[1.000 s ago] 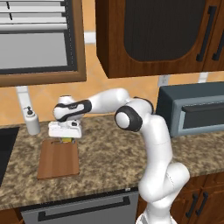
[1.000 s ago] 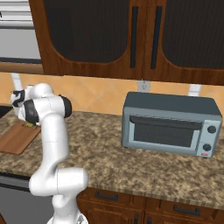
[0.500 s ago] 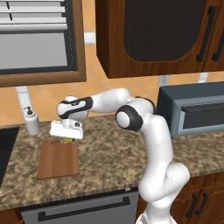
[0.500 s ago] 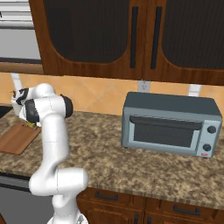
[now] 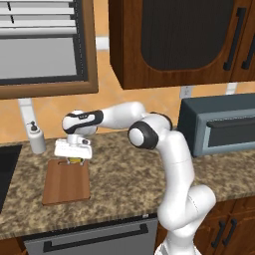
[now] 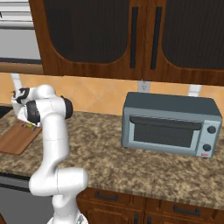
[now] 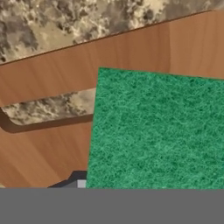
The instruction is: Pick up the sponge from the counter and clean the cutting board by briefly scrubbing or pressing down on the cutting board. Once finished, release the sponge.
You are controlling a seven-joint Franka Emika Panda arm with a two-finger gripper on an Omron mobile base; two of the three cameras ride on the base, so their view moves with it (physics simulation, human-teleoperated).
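The reddish-brown cutting board lies on the speckled counter, left of the arm's base. My gripper hangs over the board's far end, by the slot handle, shut on the sponge, whose yellow layer peeks out under the white hand. In the hand view the sponge's green top sits very close and covers part of the slot in the board. From the right base view the hand is at the far left above the board. Whether the sponge touches the wood is unclear.
A white soap dispenser stands at the wall just left of the board. A dark recess cuts into the counter at the far left. A grey toaster oven sits on the counter to the right, with cabinets overhead.
The hand with the sponge has shifted only slightly over the board's far end. Nothing was let go or taken.
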